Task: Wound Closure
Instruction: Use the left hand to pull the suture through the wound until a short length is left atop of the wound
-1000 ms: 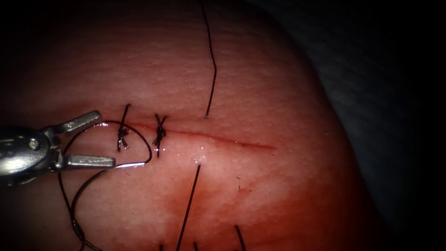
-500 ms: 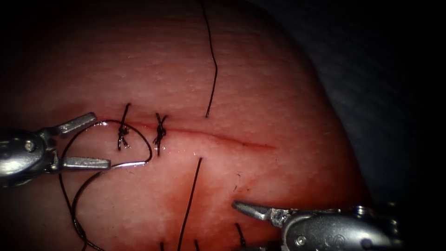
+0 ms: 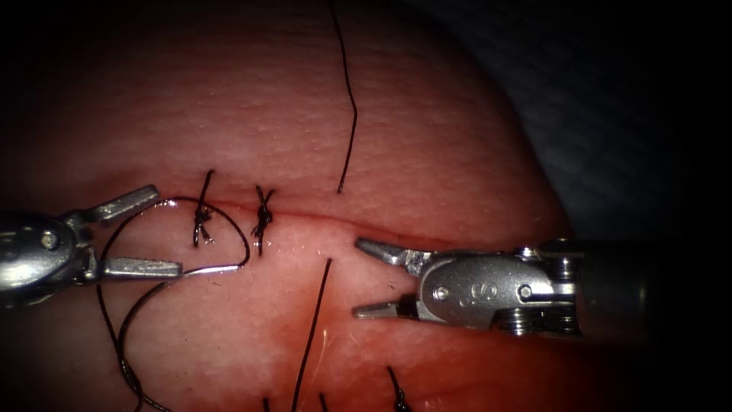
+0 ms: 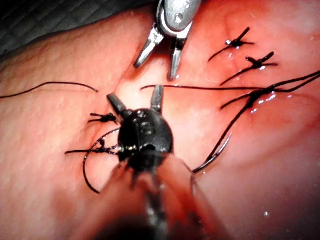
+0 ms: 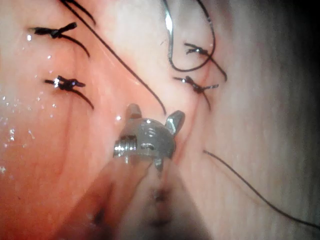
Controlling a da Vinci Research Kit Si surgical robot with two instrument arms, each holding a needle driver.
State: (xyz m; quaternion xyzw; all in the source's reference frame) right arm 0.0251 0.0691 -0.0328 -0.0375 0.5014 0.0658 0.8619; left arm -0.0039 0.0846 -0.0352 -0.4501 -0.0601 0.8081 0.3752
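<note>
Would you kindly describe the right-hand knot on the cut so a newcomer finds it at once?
On the tissue, the cut runs across between the open, empty left claw and right claw; the needle lies loose on it. Two knots sit on the cut's left part. Yours is the right-hand knot, farther from the left claw and, unlike its neighbour, not crossed by the thread loop.

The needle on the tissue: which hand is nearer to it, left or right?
Left. The needle lies on the tissue with its end at the left hand's lower open jaw. The right hand, also open and empty, sits farther right, below the cut.
</note>
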